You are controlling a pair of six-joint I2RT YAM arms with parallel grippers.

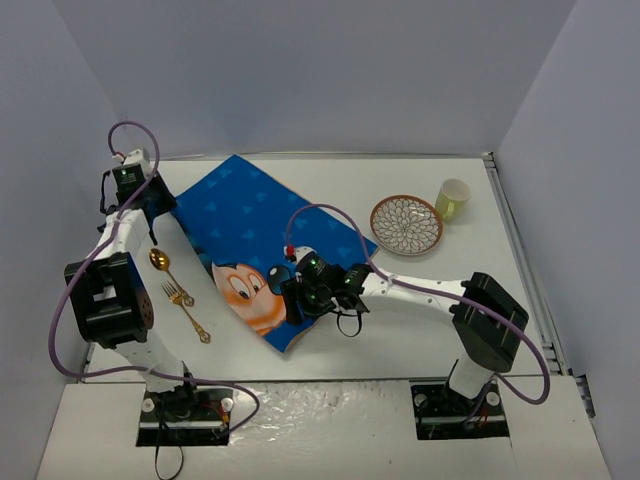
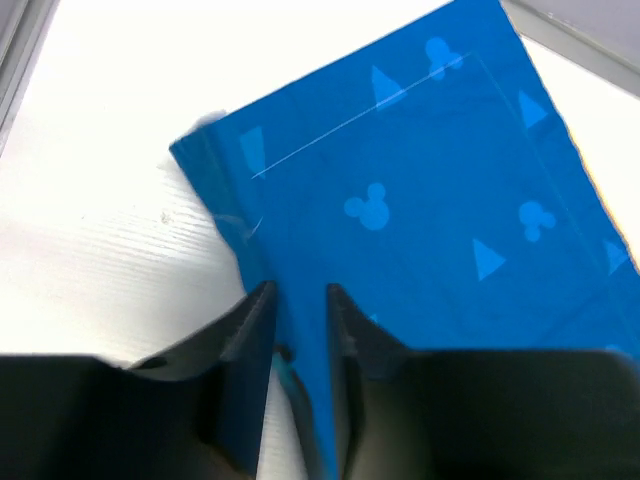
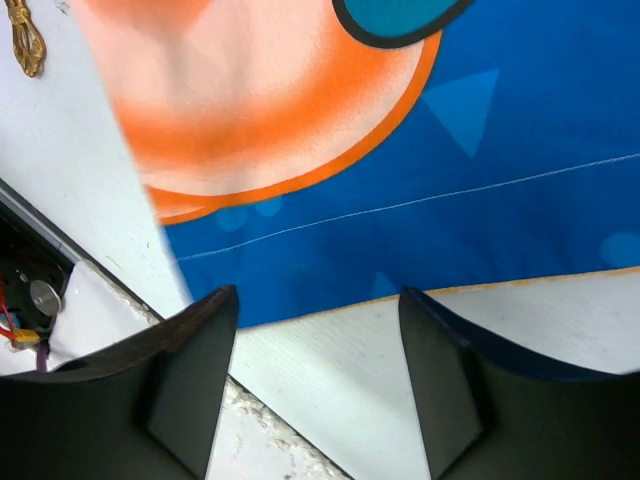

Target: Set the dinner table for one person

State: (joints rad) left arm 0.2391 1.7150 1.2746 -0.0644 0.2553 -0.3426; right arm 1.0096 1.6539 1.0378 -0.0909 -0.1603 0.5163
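Note:
The blue cartoon-mouse placemat (image 1: 262, 240) lies diagonal on the white dinner table (image 1: 400, 330). My left gripper (image 1: 160, 207) is at the mat's far left edge. In the left wrist view (image 2: 300, 288) its jaws stand a narrow gap apart, straddling the mat's slightly ridged edge (image 2: 225, 215) without pinching it. My right gripper (image 1: 292, 302) hovers at the mat's near corner. In the right wrist view (image 3: 318, 295) it is wide open and empty, just over the mat's near hem (image 3: 400, 250) and bare table.
A gold spoon (image 1: 158, 260) and gold fork (image 1: 185, 303) lie left of the mat; the fork's handle tip shows in the right wrist view (image 3: 25, 45). A patterned plate (image 1: 407, 224) and a pale yellow cup (image 1: 452, 199) stand at the back right.

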